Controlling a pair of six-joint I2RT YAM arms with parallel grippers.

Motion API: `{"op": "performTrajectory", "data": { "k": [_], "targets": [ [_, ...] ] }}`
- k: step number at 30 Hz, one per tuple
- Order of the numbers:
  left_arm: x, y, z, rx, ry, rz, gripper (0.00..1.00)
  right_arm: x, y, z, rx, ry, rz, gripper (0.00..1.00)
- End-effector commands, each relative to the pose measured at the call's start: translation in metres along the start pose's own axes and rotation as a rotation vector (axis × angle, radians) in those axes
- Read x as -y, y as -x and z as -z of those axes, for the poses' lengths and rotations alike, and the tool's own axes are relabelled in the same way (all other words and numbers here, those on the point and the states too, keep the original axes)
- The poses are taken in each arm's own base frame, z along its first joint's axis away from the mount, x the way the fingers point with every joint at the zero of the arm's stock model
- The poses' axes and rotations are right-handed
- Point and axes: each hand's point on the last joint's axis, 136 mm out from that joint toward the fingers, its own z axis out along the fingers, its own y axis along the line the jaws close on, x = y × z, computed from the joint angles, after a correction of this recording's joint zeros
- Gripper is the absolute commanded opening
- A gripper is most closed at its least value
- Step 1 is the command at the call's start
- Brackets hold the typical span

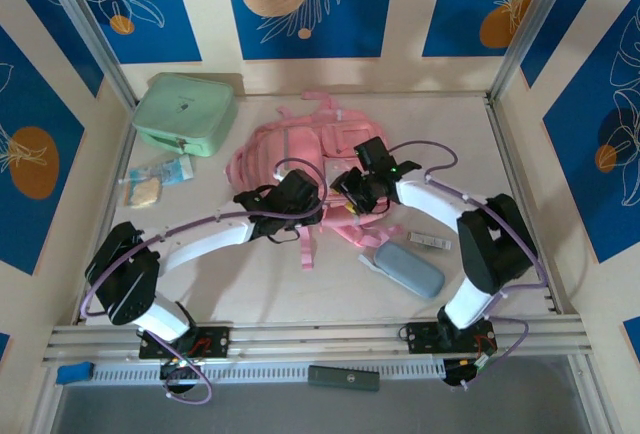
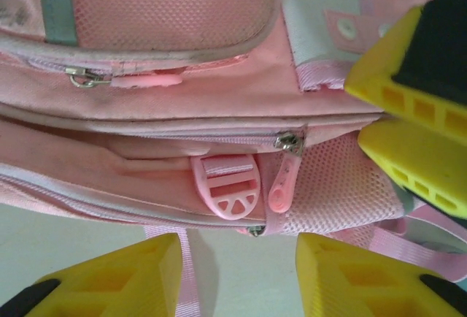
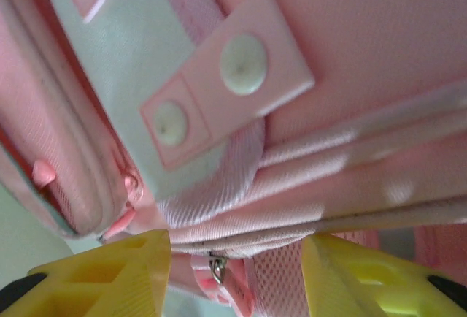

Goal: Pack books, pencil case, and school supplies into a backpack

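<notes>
— Two end effectors crowd the pink backpack [image 1: 280, 154], which lies mid-surface: the left end effector [image 1: 305, 199] and right end effector [image 1: 348, 197] almost meet at its near edge. Where is open room?
— The surface [image 1: 240, 289] lies open at near left, below the left arm's curve. To the right lies the grey-blue pencil case [image 1: 408, 269], the small whitish bar [image 1: 430, 241] just beyond it, both apart from the backpack; a mint-green case [image 1: 185, 112] sits in the far left corner
— Jaws?
— Both spread wide, nothing between them. The left wrist view shows a zip pull [image 2: 282, 184] and buckle [image 2: 226, 185] ahead, with the right one's yellow fingers [image 2: 412, 160] cut off at the frame edge
— From above?
— Arms hide that zip. The right wrist view, blurred, shows a snap tab [image 3: 226, 87]
</notes>
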Motion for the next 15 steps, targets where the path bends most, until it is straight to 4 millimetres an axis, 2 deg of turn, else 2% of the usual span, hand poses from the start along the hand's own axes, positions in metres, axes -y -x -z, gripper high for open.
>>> {"op": "performTrajectory", "data": {
  "k": [1, 8, 13, 15],
  "targets": [
    [-0.009, 0.003, 0.005, 0.013, 0.013, 0.026, 0.46, -0.001, -0.002, -0.008, -0.005, -0.030, -0.060, 0.50],
    [-0.015, 0.000, 0.001, 0.000, 0.013, 0.044, 0.46, 0.004, 0.007, -0.020, 0.070, -0.076, -0.087, 0.55],
    [-0.013, 0.001, 0.000, -0.006, 0.006, 0.035, 0.47, 0.005, 0.015, -0.027, 0.095, -0.107, -0.093, 0.47],
    [-0.011, 0.001, -0.001, -0.008, 0.000, 0.035, 0.47, 0.005, 0.017, -0.028, 0.096, -0.108, -0.104, 0.39]
  ]
}}
